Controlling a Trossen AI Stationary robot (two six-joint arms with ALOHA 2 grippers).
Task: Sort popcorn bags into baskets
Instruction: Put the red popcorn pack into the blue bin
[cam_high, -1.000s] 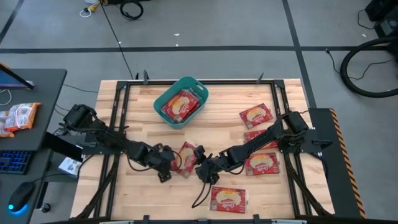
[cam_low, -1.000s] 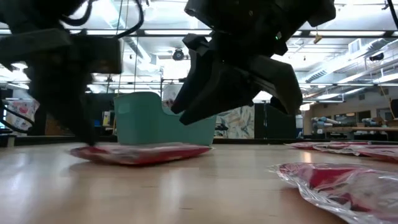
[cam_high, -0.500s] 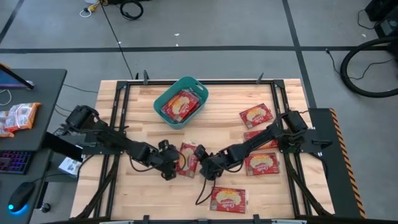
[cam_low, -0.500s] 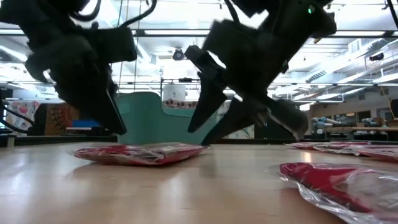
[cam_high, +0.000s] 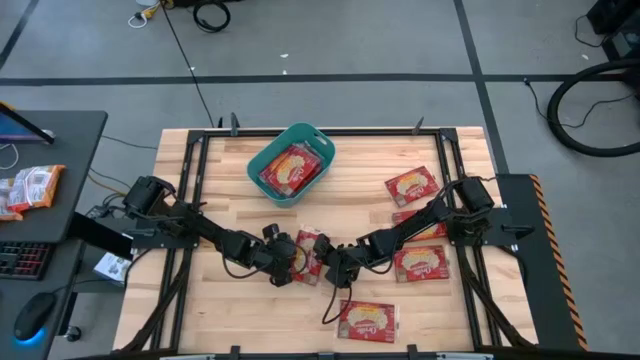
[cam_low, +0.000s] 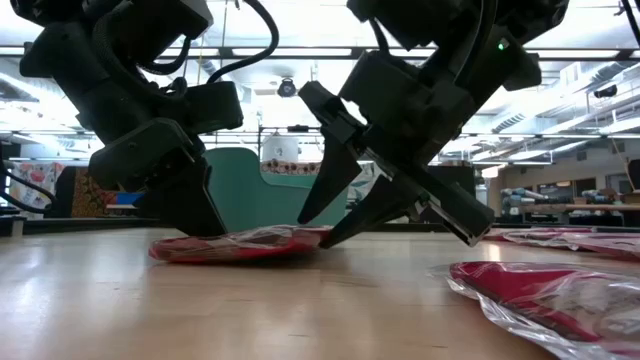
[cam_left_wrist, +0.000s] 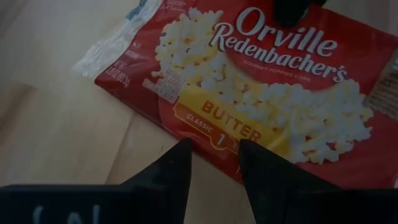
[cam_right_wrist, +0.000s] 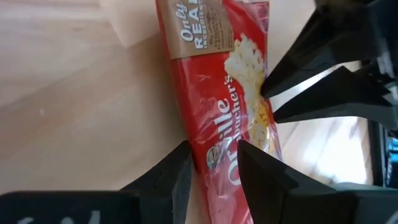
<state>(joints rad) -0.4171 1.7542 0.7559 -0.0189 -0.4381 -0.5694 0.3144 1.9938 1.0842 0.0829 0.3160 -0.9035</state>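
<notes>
High view: left claw (cam_high: 287, 262) and right claw (cam_high: 330, 262), narrowly parted, flank popcorn bag (cam_high: 306, 256).

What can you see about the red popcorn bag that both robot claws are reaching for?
The popcorn bag is a flat, shiny red plastic packet showing white popcorn, white "Orville Redenbacher's" lettering and a "Butter" banner. It lies flat on the wooden table, near the middle front. The left gripper and the right gripper meet it from opposite sides, fingers slightly apart at its edges. The teal basket sits farther back, not touching it.
</notes>
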